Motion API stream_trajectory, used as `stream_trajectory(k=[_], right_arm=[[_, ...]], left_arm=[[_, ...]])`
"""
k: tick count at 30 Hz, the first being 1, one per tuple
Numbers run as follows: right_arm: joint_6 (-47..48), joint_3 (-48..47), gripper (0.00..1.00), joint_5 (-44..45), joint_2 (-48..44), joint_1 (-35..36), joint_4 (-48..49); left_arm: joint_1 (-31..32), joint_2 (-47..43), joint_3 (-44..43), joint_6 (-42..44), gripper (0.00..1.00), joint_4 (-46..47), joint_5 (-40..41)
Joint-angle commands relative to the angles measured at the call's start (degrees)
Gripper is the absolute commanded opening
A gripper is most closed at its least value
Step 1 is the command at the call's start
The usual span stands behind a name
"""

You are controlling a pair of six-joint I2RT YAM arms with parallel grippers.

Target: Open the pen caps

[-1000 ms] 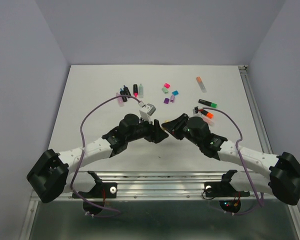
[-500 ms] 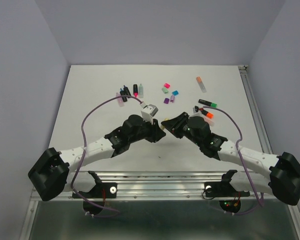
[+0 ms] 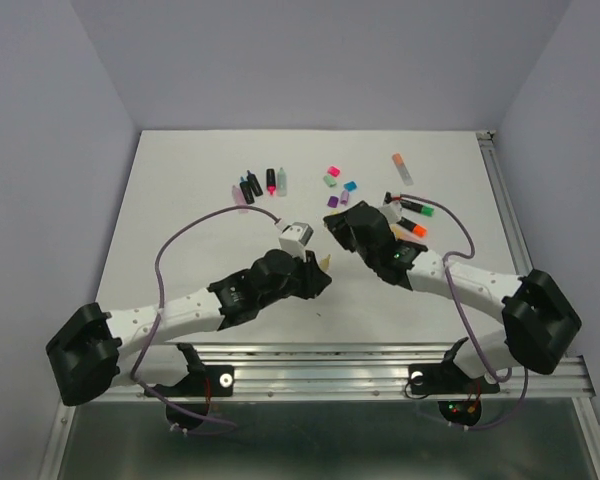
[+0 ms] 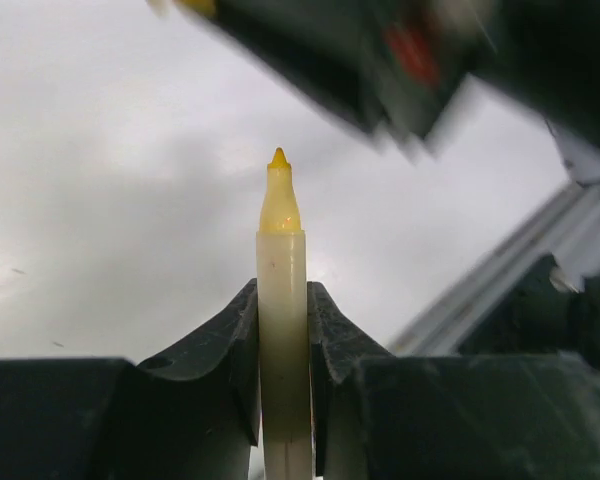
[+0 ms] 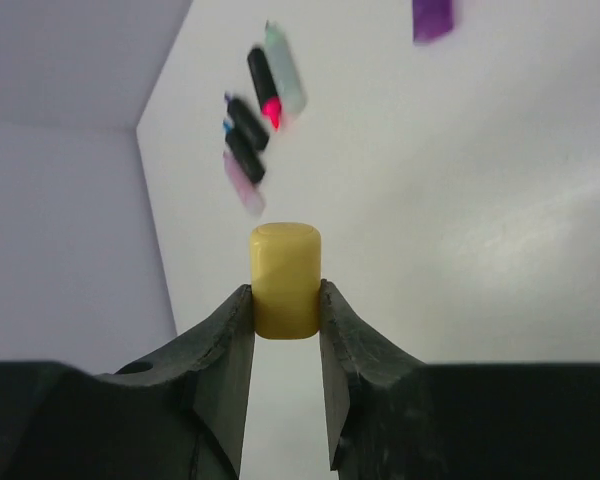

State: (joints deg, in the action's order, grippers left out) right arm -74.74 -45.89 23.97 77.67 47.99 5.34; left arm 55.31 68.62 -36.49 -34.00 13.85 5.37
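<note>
Right gripper (image 5: 284,300) withdrawn with yellow cap (image 5: 285,268); left gripper (image 4: 282,305) clamps pen (image 4: 281,260)

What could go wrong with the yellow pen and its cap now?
The pen's bare tip sticks out of the left end effector close to the right arm, so it might smear ink on it. The cap is pinched only at the tips of the right end effector, so it could pop out and roll away.

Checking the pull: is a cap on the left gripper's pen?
No: the left wrist view shows the bare yellow tip of the pen in the left gripper; the right gripper holds the yellow cap.
</note>
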Motion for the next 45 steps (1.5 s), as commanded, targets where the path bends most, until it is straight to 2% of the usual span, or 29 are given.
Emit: stream_trajectory(k=[1, 4, 8, 11, 13, 16, 25, 28, 31, 34, 38, 41, 43, 44, 45], right_arm=[[3.19, -10.17, 0.01, 15.07, 6.68, -9.55, -4.64], [5.3, -13.86, 0.01, 13.92, 9.42, -12.99, -5.08], [13.46, -17.56, 0.01, 9.7, 13.64, -14.59, -3.15], [21.63, -22.57, 0.01, 7.33, 18.2, -14.94, -6.82], [23.84, -26.07, 0.01, 6.36, 20.67, -15.11, -8.76], [27.45, -28.46, 0.01, 5.3, 25.24, -15.47, -9.82], [39.92, -43.57, 0.01, -1.29, 42.36, -16.0, -13.51], [42.04, -47.26, 0.01, -1.55, 45.46, -15.99, -15.62], [43.36, -47.1, 0.03, -2.87, 46.87, -15.99, -14.84], [43.45, -46.92, 0.08, -2.52, 47.4, -15.99, -14.75], [43.54, -47.62, 0.23, -1.99, 47.49, -15.99, -15.63], [43.54, -47.89, 0.28, -2.78, 46.96, -15.99, -16.24], [43.54, -48.33, 0.36, -3.22, 46.0, -16.0, -17.12], [43.54, -48.42, 0.48, -3.31, 45.56, -15.99, -17.3], [43.71, -48.68, 0.51, -3.4, 45.12, -15.99, -17.91]], left_arm=[[7.18, -9.71, 3.52, -6.59, 0.0, 2.06, -2.03], [8.32, -13.76, 7.3, -8.97, 0.0, 1.97, -1.5], [8.5, -16.41, 9.33, -12.58, 0.0, -1.88, 1.83], [8.41, -14.75, 5.48, -13.46, 0.0, -8.73, 9.2], [8.24, -13.43, 3.45, -13.72, 0.0, -13.13, 12.72], [6.84, -11.32, 0.55, -13.81, 0.0, -16.04, 14.49], [-7.4, -7.36, -0.95, -10.66, 0.0, -16.31, 9.67], [-11.97, -5.78, -0.34, -9.95, 0.0, -15.52, 9.05], [-14.43, -5.16, 0.72, -9.25, 0.0, -14.12, 8.17], [-15.67, -4.46, 1.07, -8.45, 0.0, -14.11, 7.2], [-17.42, -3.41, 0.81, -7.84, 0.0, -14.11, 6.15], [-18.57, -2.09, 0.02, -6.79, 0.0, -12.97, 5.53], [-19.88, -0.86, -1.03, -6.26, 0.0, -12.97, 4.66], [-20.24, -0.42, -1.39, -5.73, 0.0, -12.97, 4.57], [-21.02, 0.11, -2.35, -5.29, 0.0, -12.97, 4.39]])
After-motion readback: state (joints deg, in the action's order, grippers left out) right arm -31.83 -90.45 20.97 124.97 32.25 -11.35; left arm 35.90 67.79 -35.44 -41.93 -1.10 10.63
